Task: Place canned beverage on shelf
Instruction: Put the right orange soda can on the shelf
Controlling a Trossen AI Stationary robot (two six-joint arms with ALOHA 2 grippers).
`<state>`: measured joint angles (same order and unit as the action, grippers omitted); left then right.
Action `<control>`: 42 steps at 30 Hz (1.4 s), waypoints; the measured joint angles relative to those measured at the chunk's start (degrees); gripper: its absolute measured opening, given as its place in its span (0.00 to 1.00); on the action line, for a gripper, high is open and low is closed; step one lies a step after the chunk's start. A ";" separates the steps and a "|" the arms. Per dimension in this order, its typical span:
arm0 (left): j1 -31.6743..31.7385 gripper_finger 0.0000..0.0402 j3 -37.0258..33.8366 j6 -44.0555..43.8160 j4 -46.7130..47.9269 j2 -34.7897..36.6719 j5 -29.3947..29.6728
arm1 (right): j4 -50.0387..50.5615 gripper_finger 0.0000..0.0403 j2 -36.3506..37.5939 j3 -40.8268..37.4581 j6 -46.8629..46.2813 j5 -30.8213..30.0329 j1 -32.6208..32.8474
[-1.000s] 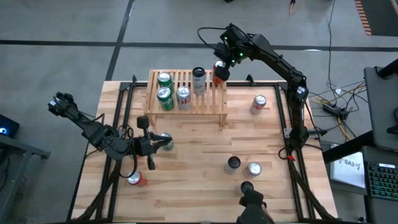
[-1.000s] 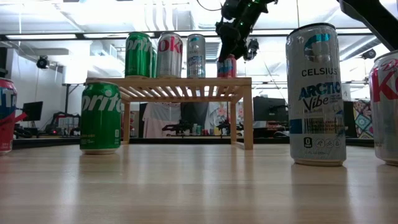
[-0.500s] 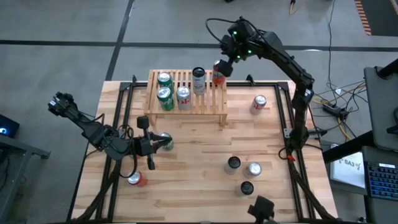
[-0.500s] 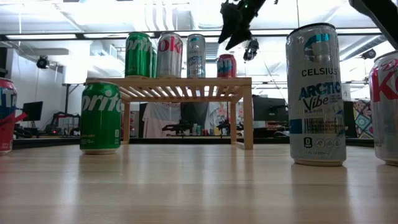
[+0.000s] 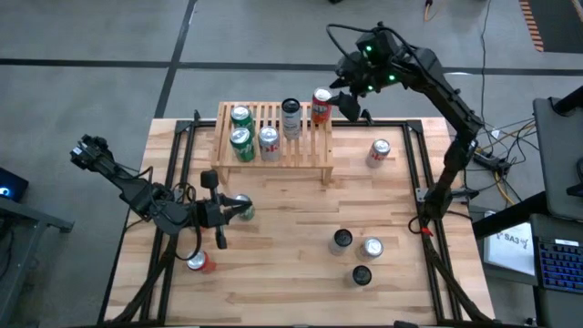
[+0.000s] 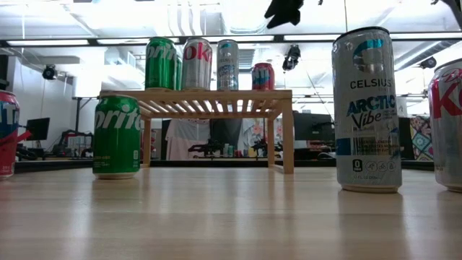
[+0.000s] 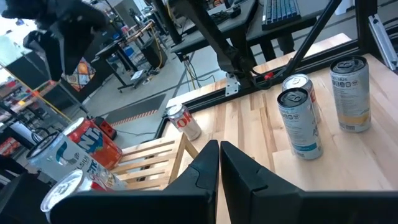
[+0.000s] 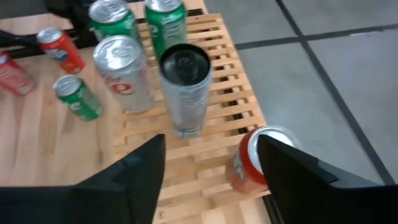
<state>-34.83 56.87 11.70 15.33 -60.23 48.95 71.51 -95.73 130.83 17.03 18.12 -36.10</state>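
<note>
The shelf (image 5: 273, 160) stands at the table's far middle and carries several upright cans. A red canned beverage (image 5: 321, 104) stands upright on its base at the shelf's far right corner, also seen in the low view (image 6: 263, 75) and the right wrist view (image 8: 256, 160). My right gripper (image 5: 350, 104) hangs open above and to the right of that can, clear of it; its fingers (image 8: 134, 180) show wide apart. My left gripper (image 7: 219, 168) is shut with nothing in it and hovers over the table's left part, beside a green can (image 5: 242, 208).
Two green cans (image 5: 240, 129), a silver can (image 5: 269, 141) and a dark-topped tall can (image 5: 291, 117) share the shelf. Loose cans stand on the table at right (image 5: 379, 151), near right (image 5: 357, 251) and near left (image 5: 199, 263). A black frame edges the table.
My right gripper has risen off the red can and drawn away toward the table's right edge, tipping a little. The red can stays upright on the shelf's far right corner.
</note>
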 joint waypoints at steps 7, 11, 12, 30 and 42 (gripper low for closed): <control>0.00 0.00 -0.01 -2.98 1.39 -0.02 -0.01 | -10.07 0.40 8.12 -16.41 1.17 1.87 -0.23; 0.00 0.00 -0.01 -4.36 1.45 -0.02 0.00 | -20.40 0.32 13.77 -29.03 1.53 1.82 -1.22; 0.00 0.00 -0.01 -4.77 1.47 -0.02 -0.02 | -22.80 0.31 14.98 -31.93 1.33 1.82 -1.62; 0.00 0.00 -0.01 -6.15 1.43 -0.83 0.00 | -42.39 0.05 17.51 -56.50 -1.36 -0.26 -8.01; 0.00 0.00 -0.01 -5.24 1.45 -0.81 0.00 | -47.31 0.02 15.71 -56.20 -1.97 -0.32 -8.84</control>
<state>-34.83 56.86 6.45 16.78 -61.04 48.95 24.21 -80.02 74.63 15.07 17.80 -44.95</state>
